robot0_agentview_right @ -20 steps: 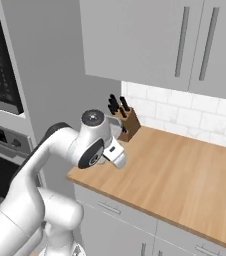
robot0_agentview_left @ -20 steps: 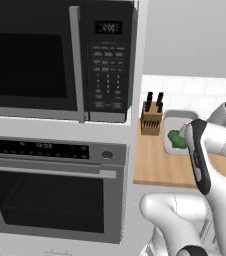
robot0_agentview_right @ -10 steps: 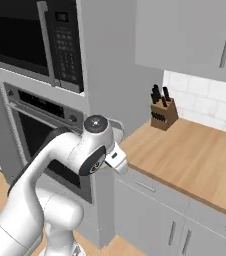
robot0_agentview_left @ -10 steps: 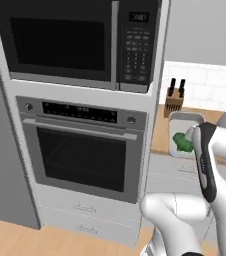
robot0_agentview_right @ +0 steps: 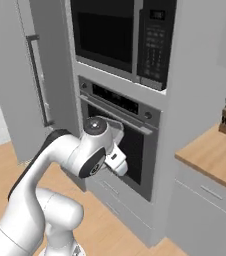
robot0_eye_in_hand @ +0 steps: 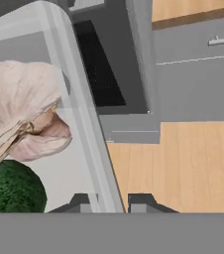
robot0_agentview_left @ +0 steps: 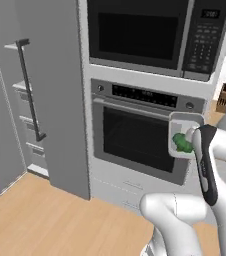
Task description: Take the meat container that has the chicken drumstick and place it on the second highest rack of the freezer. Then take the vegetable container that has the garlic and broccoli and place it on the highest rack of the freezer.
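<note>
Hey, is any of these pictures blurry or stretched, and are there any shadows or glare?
Hand view: the whitish-pink garlic bulb looms oversized and soft. Left base view: the dark green broccoli floret stays sharp, light flat. Right base view: no glare on the black glass oven door, barely any shadow.

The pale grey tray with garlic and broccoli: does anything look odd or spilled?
Nothing stands out. The pale grey tray is clamped at its rim by the gripper, with the whitish-pink garlic and dark green broccoli inside.
</note>
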You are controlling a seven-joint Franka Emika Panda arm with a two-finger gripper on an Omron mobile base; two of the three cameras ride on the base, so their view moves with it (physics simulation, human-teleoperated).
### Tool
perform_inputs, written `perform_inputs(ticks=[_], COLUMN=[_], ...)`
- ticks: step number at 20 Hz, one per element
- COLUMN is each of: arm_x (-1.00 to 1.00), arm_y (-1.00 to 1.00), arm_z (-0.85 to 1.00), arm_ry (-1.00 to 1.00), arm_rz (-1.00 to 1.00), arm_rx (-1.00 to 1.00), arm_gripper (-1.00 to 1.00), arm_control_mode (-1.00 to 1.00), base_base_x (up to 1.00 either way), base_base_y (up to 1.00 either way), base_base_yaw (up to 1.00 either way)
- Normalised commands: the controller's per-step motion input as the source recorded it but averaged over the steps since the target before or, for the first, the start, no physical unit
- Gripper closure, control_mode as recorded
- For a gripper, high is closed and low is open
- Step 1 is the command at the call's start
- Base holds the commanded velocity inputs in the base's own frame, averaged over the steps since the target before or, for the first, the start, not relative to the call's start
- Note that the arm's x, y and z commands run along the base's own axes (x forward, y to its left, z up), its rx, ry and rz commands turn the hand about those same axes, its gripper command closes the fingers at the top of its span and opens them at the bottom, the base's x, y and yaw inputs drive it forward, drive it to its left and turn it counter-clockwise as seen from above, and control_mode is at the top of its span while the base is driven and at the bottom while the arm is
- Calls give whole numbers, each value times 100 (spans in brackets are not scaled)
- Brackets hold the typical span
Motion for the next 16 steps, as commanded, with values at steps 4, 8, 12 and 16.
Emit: perform_inputs(ticks=[4, 8, 12, 16], arm_x=[0, 0, 0, 0], arm_y=[0, 0, 0, 0], arm_z=[0, 0, 0, 0], arm_ry=[0, 0, 0, 0], arm_rz=[0, 0, 0, 0], arm_rx=[0, 0, 0, 0], arm_gripper=[100, 100, 100, 100], arm_control_mode=[100, 100, 100, 100], base_base_x=[37, 53, 64, 69], base_base_y=[100, 100, 100, 100], base_base_yaw=[18, 8, 1, 0])
